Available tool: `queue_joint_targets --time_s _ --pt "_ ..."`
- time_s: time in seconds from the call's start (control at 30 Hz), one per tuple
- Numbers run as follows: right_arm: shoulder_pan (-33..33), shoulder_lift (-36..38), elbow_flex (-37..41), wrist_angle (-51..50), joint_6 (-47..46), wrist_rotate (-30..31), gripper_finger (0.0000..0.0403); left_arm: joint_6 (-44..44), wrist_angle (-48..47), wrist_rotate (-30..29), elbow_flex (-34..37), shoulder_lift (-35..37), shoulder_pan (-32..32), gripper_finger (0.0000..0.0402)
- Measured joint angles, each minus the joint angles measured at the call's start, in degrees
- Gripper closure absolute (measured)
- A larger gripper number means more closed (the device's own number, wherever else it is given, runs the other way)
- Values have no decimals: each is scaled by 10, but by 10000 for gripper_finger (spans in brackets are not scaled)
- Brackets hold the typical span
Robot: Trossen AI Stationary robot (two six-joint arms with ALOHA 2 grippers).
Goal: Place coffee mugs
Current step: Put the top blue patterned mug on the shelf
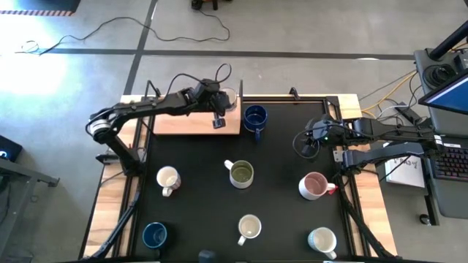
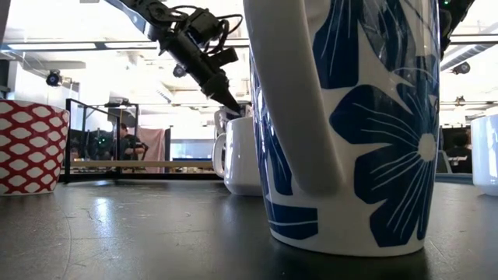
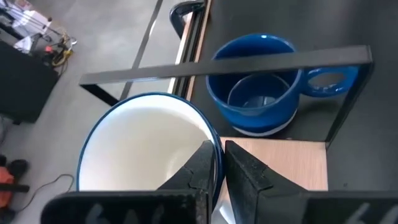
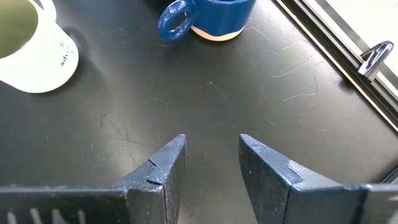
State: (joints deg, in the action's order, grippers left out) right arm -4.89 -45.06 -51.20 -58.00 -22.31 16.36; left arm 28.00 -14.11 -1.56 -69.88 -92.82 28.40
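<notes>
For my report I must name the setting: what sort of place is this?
Probably a robotics lab or workshop: a black-topped work table on a taped concrete floor, a loose black cable, and a computer desk with a keyboard.

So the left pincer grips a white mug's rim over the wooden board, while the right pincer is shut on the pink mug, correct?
Not quite. The right pincer is open and holds nothing, hovering over bare mat, as the right wrist view shows; the pink mug stands apart. The left pincer does grip the white mug by its rim over the wooden board.
</notes>
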Motion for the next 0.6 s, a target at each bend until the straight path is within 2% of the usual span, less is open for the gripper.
queue_joint_targets --time_s 0.3,0.6 --pt "0 0 0 0 -2 0 266 11 -18 11 -33 -53 6 390" --pt "0 0 0 -1 0 0 266 24 -20 11 -55 -69 23 390"
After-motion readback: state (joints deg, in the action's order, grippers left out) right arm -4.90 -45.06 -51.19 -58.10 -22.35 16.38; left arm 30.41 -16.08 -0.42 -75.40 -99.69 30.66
